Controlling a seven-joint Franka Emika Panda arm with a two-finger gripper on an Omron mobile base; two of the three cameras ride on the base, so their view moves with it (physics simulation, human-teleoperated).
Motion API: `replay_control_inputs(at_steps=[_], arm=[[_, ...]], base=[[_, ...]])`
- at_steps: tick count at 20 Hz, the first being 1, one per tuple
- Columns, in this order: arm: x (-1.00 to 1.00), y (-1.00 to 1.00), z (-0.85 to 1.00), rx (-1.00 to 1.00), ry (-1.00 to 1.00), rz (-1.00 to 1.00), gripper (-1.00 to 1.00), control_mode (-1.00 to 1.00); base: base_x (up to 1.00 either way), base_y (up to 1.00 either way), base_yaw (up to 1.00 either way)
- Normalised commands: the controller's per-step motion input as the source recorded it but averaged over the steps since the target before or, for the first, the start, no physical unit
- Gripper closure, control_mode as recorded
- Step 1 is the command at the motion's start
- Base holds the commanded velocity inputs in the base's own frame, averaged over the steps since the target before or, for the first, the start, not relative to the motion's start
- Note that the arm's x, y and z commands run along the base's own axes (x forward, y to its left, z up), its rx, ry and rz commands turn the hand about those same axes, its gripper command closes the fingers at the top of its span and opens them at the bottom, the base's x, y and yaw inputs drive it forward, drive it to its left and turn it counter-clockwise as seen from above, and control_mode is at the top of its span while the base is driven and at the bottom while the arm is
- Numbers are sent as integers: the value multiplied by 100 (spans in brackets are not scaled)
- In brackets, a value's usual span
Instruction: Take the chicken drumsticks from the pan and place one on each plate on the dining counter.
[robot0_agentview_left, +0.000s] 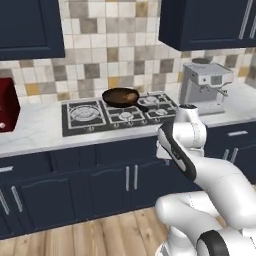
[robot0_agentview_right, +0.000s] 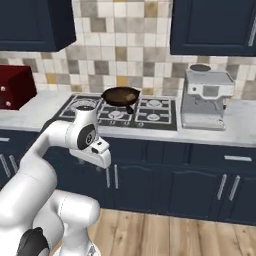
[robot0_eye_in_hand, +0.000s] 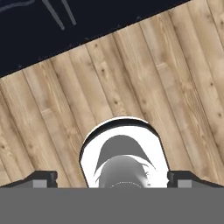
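**Mia:** From the left base view, where is the food?

**Ben:** The pan (robot0_agentview_left: 120, 96) sits on the stove (robot0_agentview_left: 117, 114), on the desk (robot0_agentview_left: 37, 131) by the tiled wall. I see something brown in it, but it is too small to tell the drumsticks apart.

**Mia:** And the arm?

**Ben:** Folded up low, in front of the blue doors, well apart from the pan.

**Mia:** From the right base view?

**Ben:** Same pan (robot0_agentview_right: 120, 95), with its black handle (robot0_agentview_right: 130, 108) pointing at us. A coffee machine (robot0_agentview_right: 205, 99) stands near the stove on the right. A red box (robot0_agentview_right: 16, 85) stands on the left.

**Mia:** What could go wrong?

**Ben:** I think the arm must go up and far forward. It could bump the handle and spin the pan, or knock the desk edge on the way up.

**Mia:** And the hand view?

**Ben:** The hand (robot0_eye_in_hand: 112, 178) looks down at the wood floor (robot0_eye_in_hand: 144, 83). Its two fingertips (robot0_eye_in_hand: 41, 178) stand wide apart with nothing between them.

**Mia:** Any more worries?

**Ben:** A drumstick is small and round. It may slip out. I see no plates here, so I guess there is a drive, and it could drop then.
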Motion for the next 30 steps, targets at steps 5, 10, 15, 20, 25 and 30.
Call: replay_control_inputs(at_steps=[5, 10, 15, 20, 25, 30], arm=[[0, 0, 0, 0, 0, 0, -100, 100], [0, 0, 0, 0, 0, 0, -100, 100], [0, 0, 0, 0, 0, 0, -100, 100], [0, 0, 0, 0, 0, 0, -100, 100], [0, 0, 0, 0, 0, 0, -100, 100], [0, 0, 0, 0, 0, 0, -100, 100]], base=[[100, -24, 8], [100, -20, 6], [91, -5, 0], [15, 0, 0], [0, 0, 0], [7, 0, 0]])
